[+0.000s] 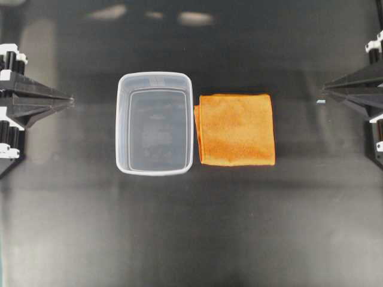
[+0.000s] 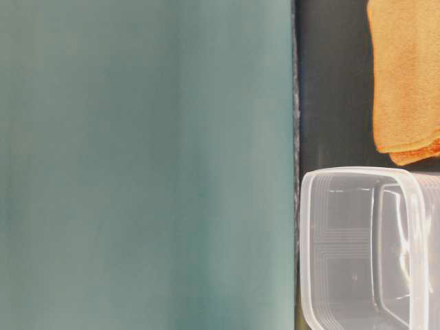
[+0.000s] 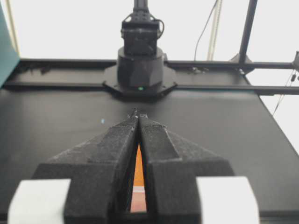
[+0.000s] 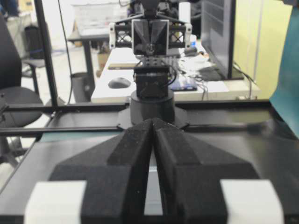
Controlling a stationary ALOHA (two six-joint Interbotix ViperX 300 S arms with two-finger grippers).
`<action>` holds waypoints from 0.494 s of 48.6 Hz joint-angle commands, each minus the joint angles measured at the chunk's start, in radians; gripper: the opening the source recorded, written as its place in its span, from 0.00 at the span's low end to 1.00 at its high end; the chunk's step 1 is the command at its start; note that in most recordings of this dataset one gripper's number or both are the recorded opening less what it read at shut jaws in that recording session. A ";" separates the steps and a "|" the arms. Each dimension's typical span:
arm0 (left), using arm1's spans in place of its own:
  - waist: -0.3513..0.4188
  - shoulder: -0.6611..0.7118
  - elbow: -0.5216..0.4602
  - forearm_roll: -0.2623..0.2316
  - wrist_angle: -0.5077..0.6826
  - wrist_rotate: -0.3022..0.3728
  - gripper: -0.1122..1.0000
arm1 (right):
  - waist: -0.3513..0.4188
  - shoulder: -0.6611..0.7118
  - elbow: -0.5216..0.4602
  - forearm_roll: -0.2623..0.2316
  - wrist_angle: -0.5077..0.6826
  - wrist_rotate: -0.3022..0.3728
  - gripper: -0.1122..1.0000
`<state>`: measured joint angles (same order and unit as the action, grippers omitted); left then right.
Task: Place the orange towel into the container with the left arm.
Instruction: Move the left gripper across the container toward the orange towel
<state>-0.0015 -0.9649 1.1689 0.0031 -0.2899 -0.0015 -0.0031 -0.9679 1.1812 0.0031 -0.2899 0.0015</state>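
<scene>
Orange fuzzy folded towel is lying beside clear rectangular plastic tub; embossed tub markings unreadable; both hands sitting closed, empty.

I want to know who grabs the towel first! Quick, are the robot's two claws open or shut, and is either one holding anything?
Left gripper: shut, holding nothing, parked at the table's edge.
Right gripper: shut, holding nothing.
The orange towel lies untouched beside the container.

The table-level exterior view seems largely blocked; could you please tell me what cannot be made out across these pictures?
- Table-level view: a blurred teal panel fills the left; both arms are unseen.
- Same view: the folded fuzzy orange towel and clear plastic tub are cut off by the frame edges.
- Left wrist view: the closed left gripper hides the towel except an orange sliver.
</scene>
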 commanded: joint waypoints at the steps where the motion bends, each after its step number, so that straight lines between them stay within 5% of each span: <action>1: -0.003 0.051 -0.057 0.038 0.032 -0.037 0.15 | 0.000 -0.002 -0.017 0.002 -0.008 0.003 0.11; 9: -0.012 0.173 -0.202 0.040 0.219 -0.080 0.10 | 0.000 -0.040 -0.015 0.015 0.060 0.025 0.11; 24: -0.011 0.534 -0.598 0.041 0.683 -0.058 0.10 | -0.002 -0.152 -0.011 0.014 0.285 0.035 0.11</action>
<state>-0.0123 -0.5246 0.6980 0.0399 0.2945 -0.0675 -0.0031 -1.0953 1.1827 0.0138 -0.0506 0.0368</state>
